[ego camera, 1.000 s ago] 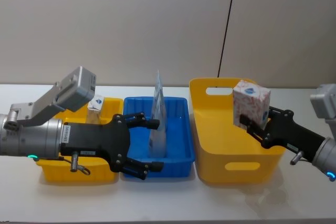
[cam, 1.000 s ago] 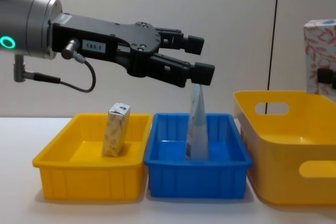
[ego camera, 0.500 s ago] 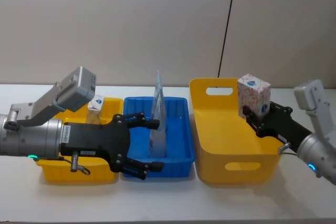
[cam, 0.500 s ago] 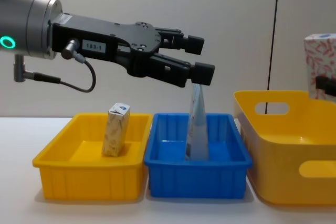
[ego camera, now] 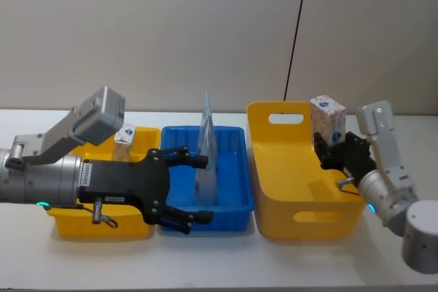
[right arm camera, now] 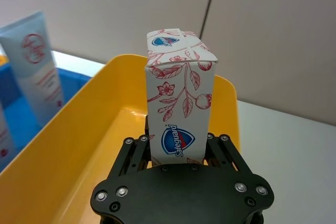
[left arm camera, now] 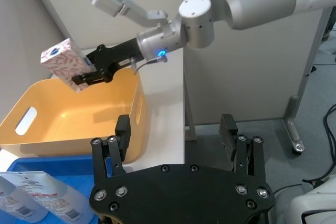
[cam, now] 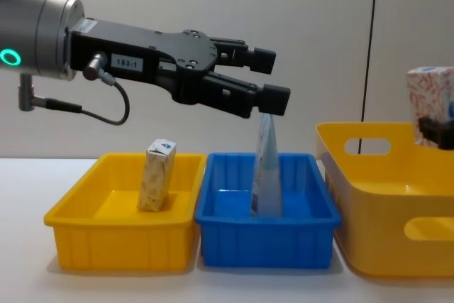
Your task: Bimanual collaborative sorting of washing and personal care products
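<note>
White red-leaf box [right arm camera: 178, 93], base hidden, tight in right gripper [right arm camera: 178, 148] — left gripper [cam: 269, 79] wide, empty

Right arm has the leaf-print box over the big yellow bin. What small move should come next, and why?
Probably move it left over the middle of the bin, then lower it. The right gripper has its fingers shut on the white box, upright and mostly above the rim of the large yellow bin, well off its floor. The left gripper hovers open over the blue bin.

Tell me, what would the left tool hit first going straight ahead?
Probably nothing close by; the tube is off to the left and below the left tool's path, though depth is unclear; past that, the tall yellow basket.
</note>
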You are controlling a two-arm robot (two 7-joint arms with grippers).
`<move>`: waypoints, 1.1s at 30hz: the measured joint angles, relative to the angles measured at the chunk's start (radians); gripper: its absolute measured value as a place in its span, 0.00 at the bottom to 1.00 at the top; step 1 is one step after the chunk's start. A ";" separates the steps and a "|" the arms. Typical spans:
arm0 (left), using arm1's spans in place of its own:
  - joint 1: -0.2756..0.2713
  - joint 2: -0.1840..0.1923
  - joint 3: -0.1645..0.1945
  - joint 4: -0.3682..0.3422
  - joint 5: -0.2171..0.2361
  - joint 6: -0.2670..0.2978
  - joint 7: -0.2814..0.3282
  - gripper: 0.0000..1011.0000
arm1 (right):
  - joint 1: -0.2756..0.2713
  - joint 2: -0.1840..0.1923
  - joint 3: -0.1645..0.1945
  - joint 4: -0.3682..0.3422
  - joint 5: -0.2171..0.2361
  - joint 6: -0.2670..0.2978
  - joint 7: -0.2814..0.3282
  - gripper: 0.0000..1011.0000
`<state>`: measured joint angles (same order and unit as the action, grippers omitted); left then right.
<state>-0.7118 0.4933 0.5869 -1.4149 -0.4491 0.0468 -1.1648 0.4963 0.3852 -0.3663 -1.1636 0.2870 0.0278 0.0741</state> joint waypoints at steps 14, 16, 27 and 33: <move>0.000 0.000 0.000 0.000 0.000 0.000 0.000 0.99 | 0.147 -0.177 -0.007 0.251 -0.069 -0.009 -0.187 0.37; 0.000 0.000 0.000 0.000 0.000 0.000 0.000 0.99 | 0.166 -0.197 -0.006 0.281 -0.074 -0.014 -0.201 0.37; 0.000 0.000 0.000 0.000 0.000 0.000 0.000 0.99 | 0.232 -0.254 0.005 0.380 -0.088 -0.033 -0.241 0.37; 0.000 0.000 0.000 0.000 0.000 0.000 0.000 0.99 | 0.263 -0.280 0.012 0.428 -0.094 -0.036 -0.259 0.37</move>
<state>-0.7118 0.4932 0.5869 -1.4149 -0.4491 0.0468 -1.1648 0.7594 0.1055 -0.3546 -0.7353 0.1930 -0.0084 -0.1854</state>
